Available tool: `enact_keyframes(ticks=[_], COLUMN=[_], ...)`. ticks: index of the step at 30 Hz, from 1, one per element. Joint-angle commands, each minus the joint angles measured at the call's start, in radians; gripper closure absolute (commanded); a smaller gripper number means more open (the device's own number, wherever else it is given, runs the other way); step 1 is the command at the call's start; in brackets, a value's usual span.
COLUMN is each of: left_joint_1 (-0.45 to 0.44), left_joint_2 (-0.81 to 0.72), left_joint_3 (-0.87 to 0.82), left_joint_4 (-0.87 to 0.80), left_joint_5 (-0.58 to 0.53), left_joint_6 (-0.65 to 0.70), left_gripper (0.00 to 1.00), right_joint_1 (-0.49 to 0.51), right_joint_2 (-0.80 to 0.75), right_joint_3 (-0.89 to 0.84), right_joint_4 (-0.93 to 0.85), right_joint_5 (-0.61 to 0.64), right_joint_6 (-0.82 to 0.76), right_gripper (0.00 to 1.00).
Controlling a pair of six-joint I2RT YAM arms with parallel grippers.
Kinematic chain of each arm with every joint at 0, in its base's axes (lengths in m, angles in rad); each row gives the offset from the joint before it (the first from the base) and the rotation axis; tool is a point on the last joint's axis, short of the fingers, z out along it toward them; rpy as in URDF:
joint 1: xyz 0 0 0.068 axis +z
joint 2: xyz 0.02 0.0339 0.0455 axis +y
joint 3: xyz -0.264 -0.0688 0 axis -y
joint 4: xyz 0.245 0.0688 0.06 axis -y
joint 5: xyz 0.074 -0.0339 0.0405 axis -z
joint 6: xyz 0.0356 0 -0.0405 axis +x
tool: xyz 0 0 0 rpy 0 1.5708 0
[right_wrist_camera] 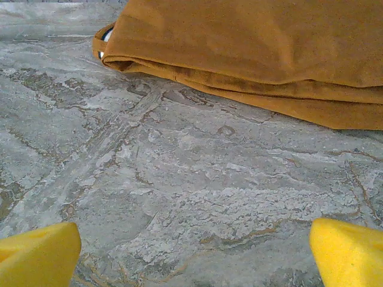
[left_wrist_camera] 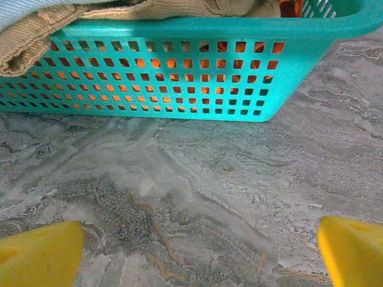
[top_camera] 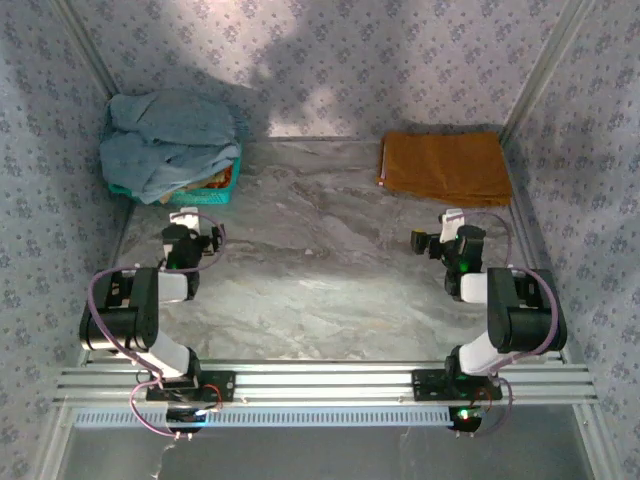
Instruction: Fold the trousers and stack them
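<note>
A teal basket (top_camera: 178,188) sits at the far left corner of the table (top_camera: 320,280), heaped with unfolded trousers (top_camera: 165,140): blue-grey ones on top, and a tan pair (left_wrist_camera: 30,42) drooping over the rim in the left wrist view. Something orange shows through the mesh, perhaps another garment, though I can't tell for sure. At the far right lies a folded pair (top_camera: 445,167), orange, flat and squared. It looks like the start of the stack, set aside there to leave the middle of the table for folding. The left gripper (top_camera: 192,240) hovers low just before the basket, facing its side wall. Its yellow fingers (left_wrist_camera: 36,254) are spread wide with only bare table between them, which fits an arm readying to fetch the next garment. The right gripper (top_camera: 440,242) is near the folded pair but apart from it, aimed at its near edge, jaws likewise wide apart and holding nothing. By this showing one pair is done and the heap waits; the next move likely calls for the left arm to rise over the rim, since the basket wall blocks a straight reach
</note>
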Motion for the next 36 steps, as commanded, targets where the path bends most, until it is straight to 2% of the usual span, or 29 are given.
enact_keyframes(ticks=[1, 30, 35, 36], left_joint_1=[-0.005, -0.004, -0.003, -0.01], left_joint_2=[0.003, 0.002, 0.001, -0.008], left_joint_3=[0.006, 0.006, 0.007, 0.012], left_joint_4=[0.007, 0.007, 0.006, -0.004], left_joint_5=[0.002, 0.002, 0.004, -0.029], left_joint_6=[0.002, 0.001, 0.0, -0.003], left_gripper=[0.01, 0.0, 0.0, 0.0], right_joint_1=[-0.003, -0.007, 0.01, 0.018], right_joint_2=[-0.01, -0.01, -0.007, -0.015], right_joint_3=[-0.008, -0.008, 0.015, 0.025], right_joint_4=[0.022, 0.022, -0.013, -0.037], right_joint_5=[-0.012, -0.016, 0.122, 0.168], right_joint_6=[-0.018, -0.016, 0.015, 0.025], right_gripper=[0.0, 0.0, 0.0, 0.0])
